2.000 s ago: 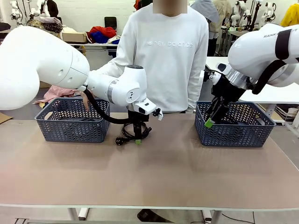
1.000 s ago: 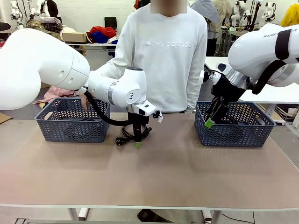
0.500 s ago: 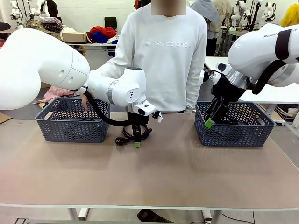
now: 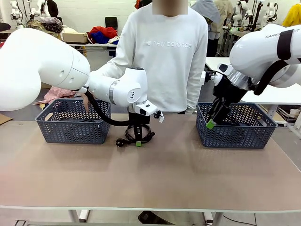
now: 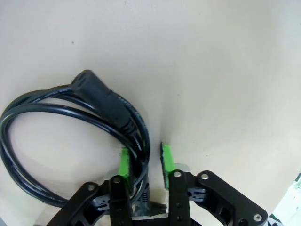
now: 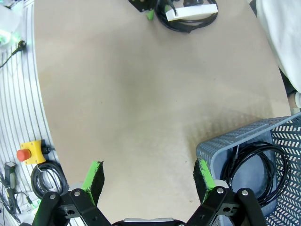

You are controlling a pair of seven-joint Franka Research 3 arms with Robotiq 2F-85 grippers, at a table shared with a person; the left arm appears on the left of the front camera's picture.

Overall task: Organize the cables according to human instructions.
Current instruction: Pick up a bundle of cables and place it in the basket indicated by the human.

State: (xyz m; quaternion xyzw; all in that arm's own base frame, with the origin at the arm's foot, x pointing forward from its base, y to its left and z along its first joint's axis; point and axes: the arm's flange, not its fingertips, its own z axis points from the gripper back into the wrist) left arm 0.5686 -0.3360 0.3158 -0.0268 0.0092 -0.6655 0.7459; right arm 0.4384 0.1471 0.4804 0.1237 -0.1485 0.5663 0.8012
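The left wrist view shows what the front view hides: the left hand [image 5: 143, 162] is still closing on the coiled cable [image 5: 70, 117], with cord strands between its green pads [image 5: 123, 162] but not yet pinched. The cable's moulded plug lies just ahead of the pads, and the loop spreads to one side, flat on the table [image 5: 211, 70].

In the front view the left hand [image 4: 137, 141] points down at the cable [image 4: 136, 136], which lies between the two baskets, directly in front of the person [image 4: 162, 56].

The right wrist view looks into the right basket [image 6: 244, 155], beside one finger of the released right hand [image 6: 148, 174]: it holds a second coiled cable [image 6: 256, 169]. In the front view the right hand [image 4: 211, 123] hangs at that basket's [image 4: 235, 134] near wall. The left basket [image 4: 73, 122] holds something dark that cannot be made out.
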